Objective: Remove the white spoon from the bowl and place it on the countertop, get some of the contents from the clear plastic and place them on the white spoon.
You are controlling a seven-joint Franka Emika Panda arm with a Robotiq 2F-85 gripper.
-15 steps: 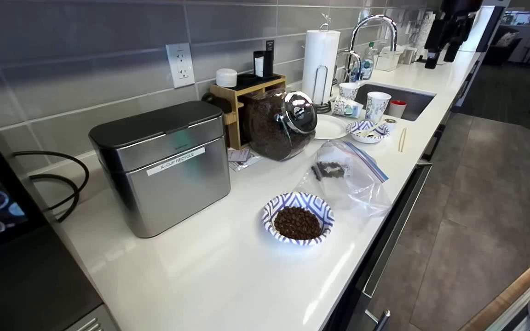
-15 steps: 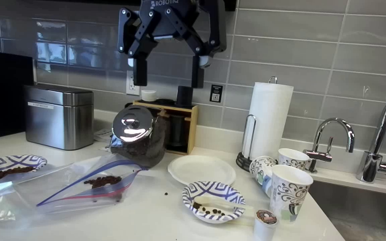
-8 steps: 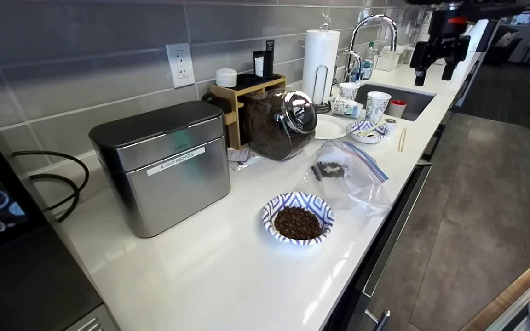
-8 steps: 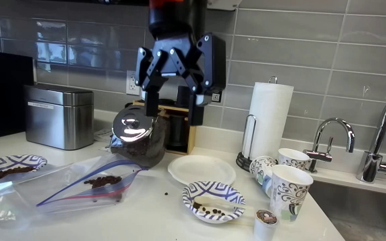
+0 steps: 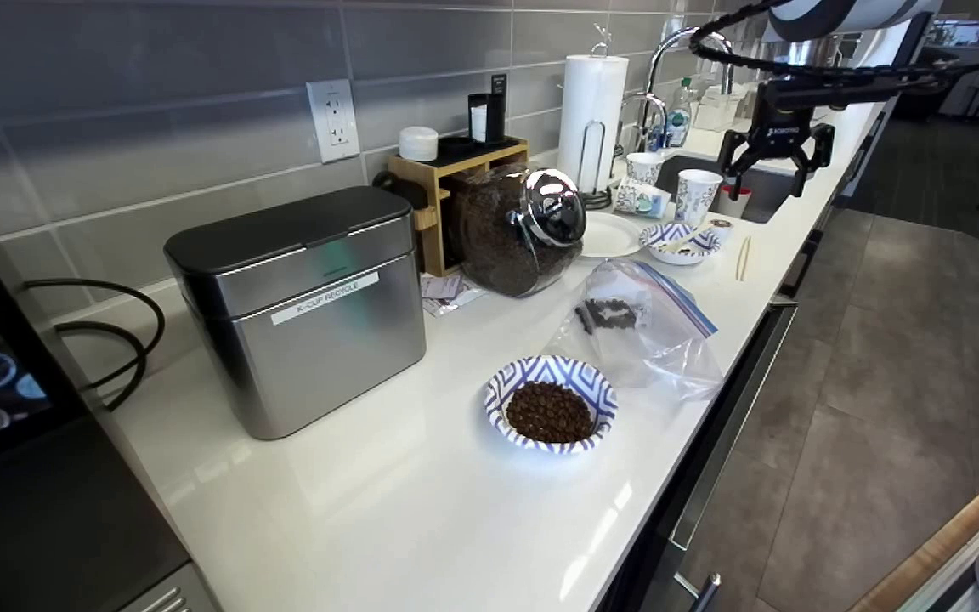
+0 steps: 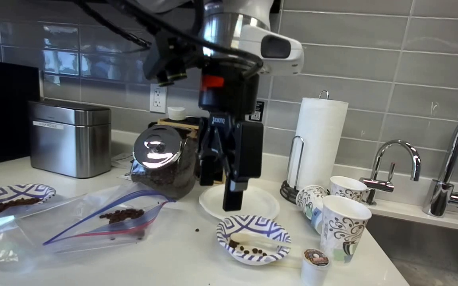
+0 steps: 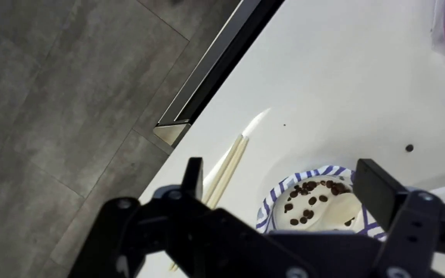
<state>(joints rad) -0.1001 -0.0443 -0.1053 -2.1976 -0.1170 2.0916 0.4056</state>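
in an exterior view, the gripper (image 5: 766,190) hangs clear of the countertop (image 5: 328,527), its jaws spread with nothing between them, likely readied for a pinch. nearer, the patterned bean bowl (image 5: 551,369) holds a bed of coffee beans (image 5: 549,413); just beside it, the clear plastic bag (image 5: 676,357) holds a small heap.

in an exterior view, the white spoon (image 6: 262,240) rests in the spoon bowl (image 6: 249,221) among a few loose beans (image 6: 255,251), handle crossing the rim, which probably offers the grip. the bag's mouth gapes on that bowl's side, perhaps so the jaws can reach in later.

in the wrist view, the spoon bowl shows off centre between the jaws, so the aim likely needs shifting; chopsticks (image 7: 231,169) lie near it.
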